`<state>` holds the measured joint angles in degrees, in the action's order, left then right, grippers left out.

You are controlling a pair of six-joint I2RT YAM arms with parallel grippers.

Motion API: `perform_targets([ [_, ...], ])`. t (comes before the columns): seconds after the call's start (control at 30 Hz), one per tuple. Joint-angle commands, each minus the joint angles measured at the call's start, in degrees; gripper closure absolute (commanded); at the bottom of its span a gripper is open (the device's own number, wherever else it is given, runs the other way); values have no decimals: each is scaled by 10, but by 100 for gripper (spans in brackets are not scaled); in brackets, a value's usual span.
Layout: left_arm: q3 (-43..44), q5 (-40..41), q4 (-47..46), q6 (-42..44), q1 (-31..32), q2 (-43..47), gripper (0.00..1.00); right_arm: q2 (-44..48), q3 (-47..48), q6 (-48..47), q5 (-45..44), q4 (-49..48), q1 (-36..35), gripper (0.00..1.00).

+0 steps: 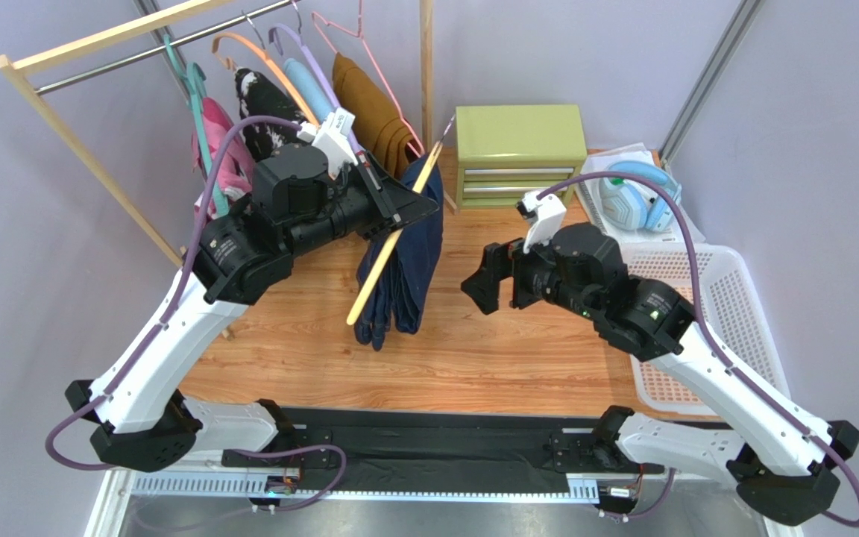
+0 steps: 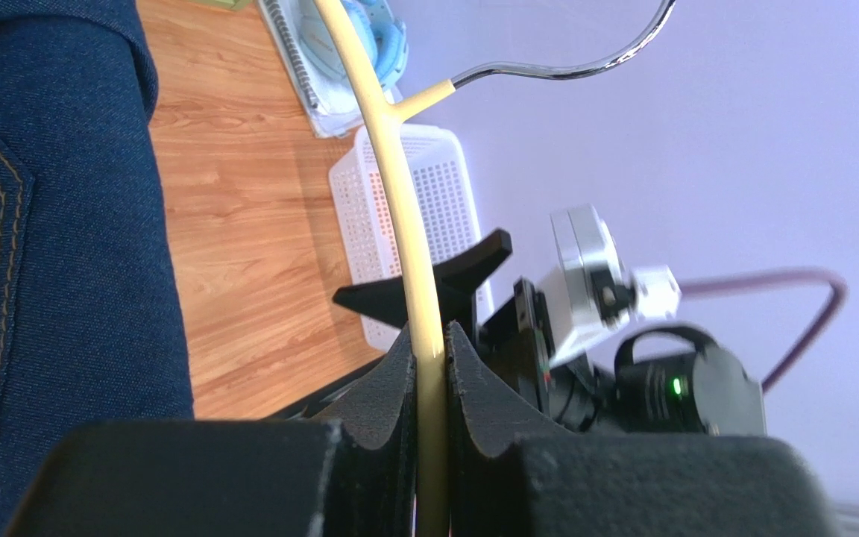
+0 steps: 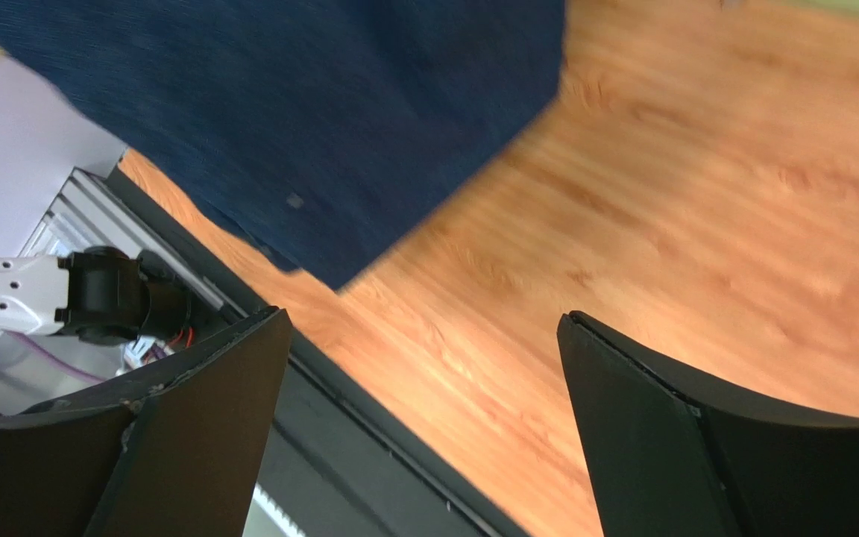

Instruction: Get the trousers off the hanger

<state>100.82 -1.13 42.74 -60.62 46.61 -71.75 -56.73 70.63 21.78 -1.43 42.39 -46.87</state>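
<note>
Left gripper (image 2: 432,347) is clamped tight on the pale yellow hanger (image 2: 384,134), from which dark navy blue denim trousers (image 1: 414,280) hang. Right gripper (image 3: 423,369) stands wide open, empty, near them.

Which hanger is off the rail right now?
The pale yellow hanger, carrying the navy trousers and clamped in the left gripper. The teal hanger, orange hanger, purple hanger and pink hanger hang on the rail.

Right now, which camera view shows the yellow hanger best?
The left wrist view: the yellow hanger runs close up, pinched between the left fingers. The top view shows it slanted, carrying the navy trousers. The right wrist view barely shows it.
</note>
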Motion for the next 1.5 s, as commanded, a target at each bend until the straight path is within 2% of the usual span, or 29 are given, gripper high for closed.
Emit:
perform_targets([
  [0.0,40,60,-65,-31,20,9,100,-9,19,-21,-164,-116,-86,4],
  [0.13,42,111,-59,-63,33,20,100,-16,11,-41,-237,-187,-153,5],
  [0.33,45,171,-59,-80,52,37,100,-42,9,-50,-304,-209,-219,6],
  [0.7,65,165,-37,-93,52,46,100,-109,52,-72,-388,-215,-302,13],
  [0.97,65,170,-37,-95,52,57,100,-124,75,-76,-406,-211,-316,17],
  [1.17,61,166,-37,-105,52,60,100,-131,72,-87,-403,-229,-320,16],
  [1.47,53,151,-38,-121,53,64,100,-166,93,-126,-449,-256,-317,16],
])
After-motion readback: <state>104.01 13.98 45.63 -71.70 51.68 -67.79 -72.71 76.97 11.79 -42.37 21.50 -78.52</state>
